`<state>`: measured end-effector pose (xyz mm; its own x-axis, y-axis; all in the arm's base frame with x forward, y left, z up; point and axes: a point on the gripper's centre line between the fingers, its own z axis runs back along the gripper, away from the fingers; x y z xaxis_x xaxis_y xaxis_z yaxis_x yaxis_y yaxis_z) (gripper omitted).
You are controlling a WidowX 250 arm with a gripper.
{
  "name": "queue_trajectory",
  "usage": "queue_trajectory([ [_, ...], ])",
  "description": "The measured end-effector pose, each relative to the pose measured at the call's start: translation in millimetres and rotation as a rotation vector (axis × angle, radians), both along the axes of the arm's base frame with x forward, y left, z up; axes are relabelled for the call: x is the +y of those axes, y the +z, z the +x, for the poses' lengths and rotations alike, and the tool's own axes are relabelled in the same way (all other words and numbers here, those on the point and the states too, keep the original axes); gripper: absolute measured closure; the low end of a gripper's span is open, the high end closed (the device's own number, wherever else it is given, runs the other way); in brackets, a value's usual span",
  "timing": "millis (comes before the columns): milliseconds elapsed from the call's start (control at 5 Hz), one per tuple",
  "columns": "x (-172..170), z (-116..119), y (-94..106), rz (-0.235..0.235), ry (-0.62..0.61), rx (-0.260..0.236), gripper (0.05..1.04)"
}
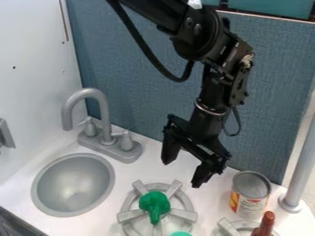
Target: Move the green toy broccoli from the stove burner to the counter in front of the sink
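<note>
Your gripper (189, 166) hangs near the middle, jaws wide open and empty — so go slow and keep clear of the can (250, 196) at lower right if you work near the green toy (154, 203) on the burner (183, 214), bottom middle.

Spread pincer (183, 171) near green toy (154, 203)

arm (212, 44): black, chunky jointed segments | joint: round bolt heads (197, 29) | upper link: small white patch (195, 3) | cables: thick black cable (153, 60) in a long loop, thin dark wire (239, 122) beside the wrist | wrist: narrow, pale metallic ring (209, 109) | gripper (184, 171): black, angular, two blocky fingers (170, 150)
</note>
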<state>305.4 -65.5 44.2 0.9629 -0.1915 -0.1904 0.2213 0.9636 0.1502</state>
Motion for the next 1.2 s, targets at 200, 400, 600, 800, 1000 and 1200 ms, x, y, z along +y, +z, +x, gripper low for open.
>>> queue_trajectory([
  [200, 1.4, -4.2, -11.6, 0.006, 0.005, 0.027, 0.083],
  [400, 27.7, -13.0, -38.4, -0.065, 0.209, -0.014, 0.083],
  [600, 45.8, -11.2, -51.9, -0.101, 0.343, -0.088, 0.083],
  [800, 50.1, -7.7, -66.0, -0.139, 0.471, -0.171, 0.083],
  [1000, 53.7, -4.3, -81.6, -0.135, 0.572, -0.191, 0.083],
  [1200, 58.1, -6.5, -91.7, -0.085, 0.662, -0.179, 0.083],
])
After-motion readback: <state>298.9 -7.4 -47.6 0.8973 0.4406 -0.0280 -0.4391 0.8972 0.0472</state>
